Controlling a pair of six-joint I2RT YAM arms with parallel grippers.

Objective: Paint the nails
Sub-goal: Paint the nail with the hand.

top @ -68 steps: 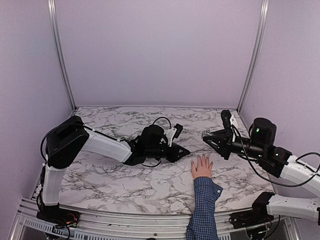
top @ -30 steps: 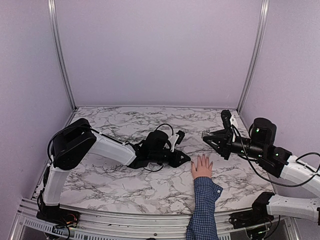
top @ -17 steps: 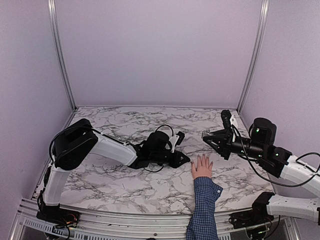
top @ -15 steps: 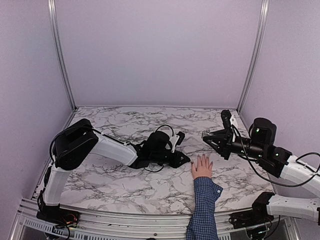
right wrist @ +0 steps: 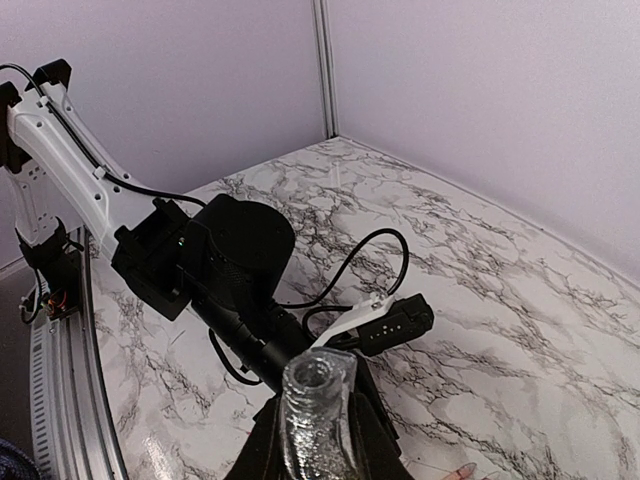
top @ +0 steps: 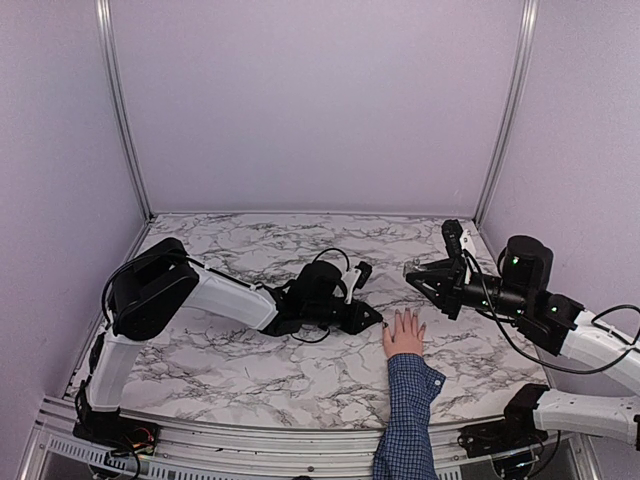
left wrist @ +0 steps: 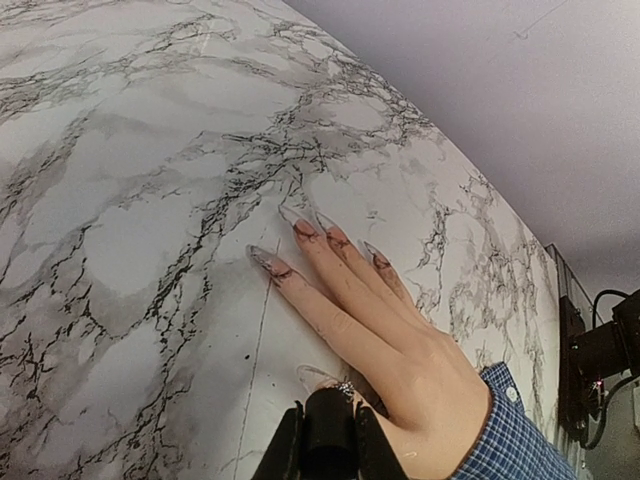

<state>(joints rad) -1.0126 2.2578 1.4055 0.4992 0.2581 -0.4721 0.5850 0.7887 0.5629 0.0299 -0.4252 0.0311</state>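
Note:
A pale hand (left wrist: 420,360) in a blue checked sleeve (left wrist: 520,430) lies flat on the marble table (left wrist: 120,200), fingers spread. Its nails (left wrist: 300,224) are long and clear, with dark streaks on some of them. My left gripper (left wrist: 325,445) is shut on a black brush cap (left wrist: 328,425), whose glittery tip sits at the thumb nail (left wrist: 316,376). In the top view the left gripper (top: 372,320) is just left of the hand (top: 404,336). My right gripper (right wrist: 315,440) is shut on an open, glitter-filled bottle (right wrist: 318,400), held in the air behind the hand (top: 428,277).
The left arm (right wrist: 225,270) with its cable loop stretches across the middle of the table in the right wrist view. Lilac walls and metal posts (top: 505,110) close in the back and sides. A rail (top: 250,440) runs along the near edge.
The left gripper has come down a little at the thumb side of the hand. The right arm and the hand have stayed where they were.

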